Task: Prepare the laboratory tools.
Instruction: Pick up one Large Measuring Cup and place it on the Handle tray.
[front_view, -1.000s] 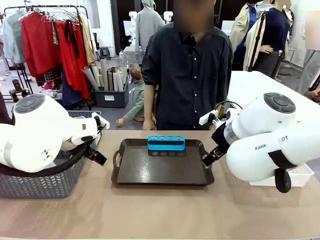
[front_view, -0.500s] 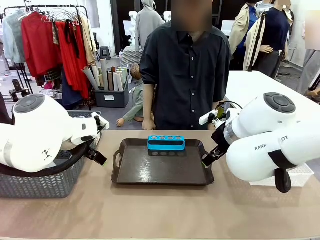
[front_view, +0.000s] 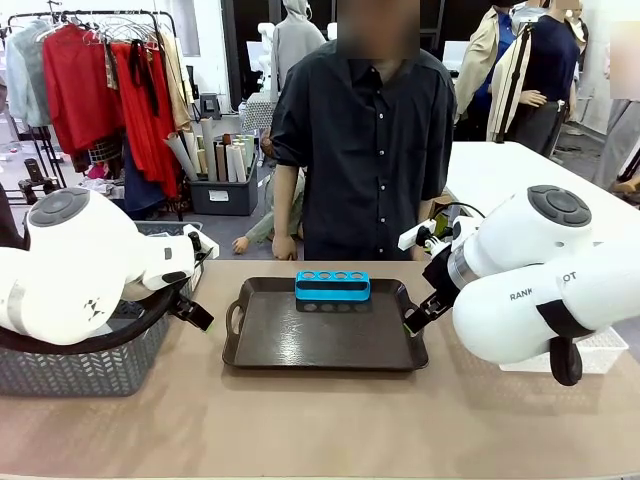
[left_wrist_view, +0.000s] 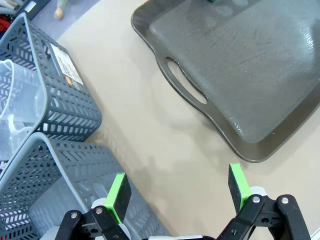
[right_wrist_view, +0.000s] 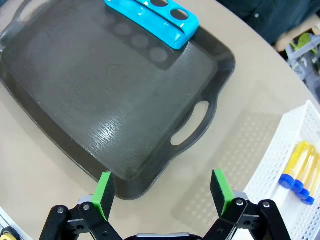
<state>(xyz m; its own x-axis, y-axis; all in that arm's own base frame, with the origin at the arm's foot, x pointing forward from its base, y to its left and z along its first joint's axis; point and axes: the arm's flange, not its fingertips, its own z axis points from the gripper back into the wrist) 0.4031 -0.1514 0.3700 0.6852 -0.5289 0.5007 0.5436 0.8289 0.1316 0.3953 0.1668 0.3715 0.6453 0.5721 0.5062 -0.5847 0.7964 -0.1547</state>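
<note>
The small blue holed rack (front_view: 332, 285) stands on the far part of the dark brown tray (front_view: 320, 345), and it is seen again as rack (right_wrist_view: 152, 17) at the top of the right wrist view. Blue-capped amber tubes (right_wrist_view: 298, 167) lie in the white mesh basket (right_wrist_view: 280, 150). A clear plastic beaker (left_wrist_view: 15, 107) sits in a grey mesh basket (left_wrist_view: 70, 107). My left gripper (left_wrist_view: 178, 186) hangs open over the bare table beside the tray's left handle. Above the tray's right handle my right gripper (right_wrist_view: 162, 190) is open with nothing in it. From the front, left gripper (front_view: 203, 318) and right gripper (front_view: 413, 321) flank the tray.
A person in a dark shirt (front_view: 375, 140) stands at the far side of the table, behind the tray. A grey basket (front_view: 85, 365) sits at the left edge and a white basket (front_view: 590, 350) at the right. Bare tabletop (front_view: 320, 420) lies in front of the tray.
The person has shifted slightly to the left. Neither arm has moved, and the rack and tray stay in place.
</note>
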